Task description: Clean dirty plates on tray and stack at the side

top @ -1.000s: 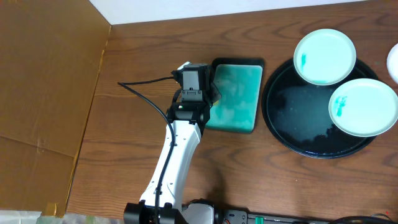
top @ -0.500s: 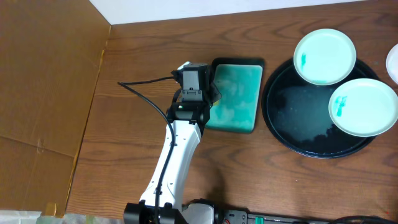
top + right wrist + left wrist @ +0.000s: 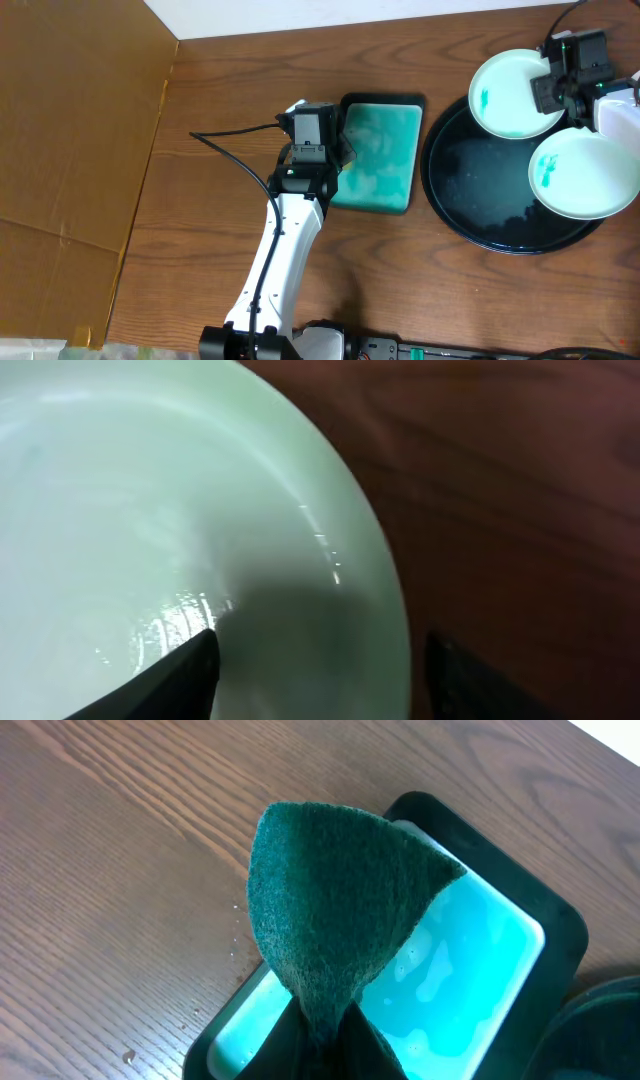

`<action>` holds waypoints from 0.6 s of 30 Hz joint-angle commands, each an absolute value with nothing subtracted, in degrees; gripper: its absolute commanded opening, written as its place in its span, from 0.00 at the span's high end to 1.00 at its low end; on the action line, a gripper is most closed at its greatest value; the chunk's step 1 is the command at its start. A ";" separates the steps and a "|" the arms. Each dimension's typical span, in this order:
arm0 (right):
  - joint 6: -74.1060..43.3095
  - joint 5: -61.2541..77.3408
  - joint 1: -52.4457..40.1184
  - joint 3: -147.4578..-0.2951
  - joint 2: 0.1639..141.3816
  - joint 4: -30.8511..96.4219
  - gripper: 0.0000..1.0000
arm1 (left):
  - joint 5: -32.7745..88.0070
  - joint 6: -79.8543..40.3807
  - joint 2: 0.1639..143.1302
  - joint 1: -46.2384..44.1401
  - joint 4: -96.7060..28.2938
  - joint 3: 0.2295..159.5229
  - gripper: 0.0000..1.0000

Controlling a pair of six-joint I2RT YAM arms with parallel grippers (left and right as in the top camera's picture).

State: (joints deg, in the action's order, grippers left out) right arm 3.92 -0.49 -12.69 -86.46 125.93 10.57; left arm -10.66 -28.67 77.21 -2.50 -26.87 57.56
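Note:
Two pale mint plates lie on the round black tray (image 3: 470,215), each with a teal smear. My right gripper (image 3: 548,97) is over the right edge of the upper plate (image 3: 510,95). In the right wrist view that plate's (image 3: 150,510) rim runs between the two fingers of my right gripper (image 3: 320,680), which stand well apart and open. The lower plate (image 3: 583,172) lies free. My left gripper (image 3: 322,1045) is shut on a dark green sponge (image 3: 340,910), held up above the left end of the teal dish (image 3: 480,960).
The rectangular teal dish (image 3: 380,160) sits left of the tray, with my left arm (image 3: 285,240) reaching up to its left edge from the table's front. Brown cardboard (image 3: 70,130) covers the left side. Bare wood lies beyond the plate's rim in the right wrist view.
My right arm has come into the overhead view from the top right and now stands over the upper plate's right edge. The left arm and sponge have not moved.

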 commanded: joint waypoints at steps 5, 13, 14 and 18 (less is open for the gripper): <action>4.78 -4.01 -12.10 -86.56 126.02 12.16 0.88 | -10.98 -29.19 77.17 -2.26 -26.96 57.21 0.93; 3.03 6.74 -12.86 -86.70 117.69 17.30 0.99 | -5.13 -27.40 77.17 -2.33 -26.70 57.21 0.93; 3.03 10.15 -13.10 -86.67 115.26 20.58 0.99 | -1.91 -26.72 77.17 -2.33 -26.41 57.21 0.92; 1.32 15.81 -13.85 -86.67 112.75 29.02 0.99 | 3.79 -26.76 77.17 -2.55 -24.86 57.21 0.93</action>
State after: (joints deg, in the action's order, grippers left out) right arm 2.90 7.81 -12.80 -86.52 115.57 25.80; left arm -2.92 -28.03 77.21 -2.46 -26.04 57.56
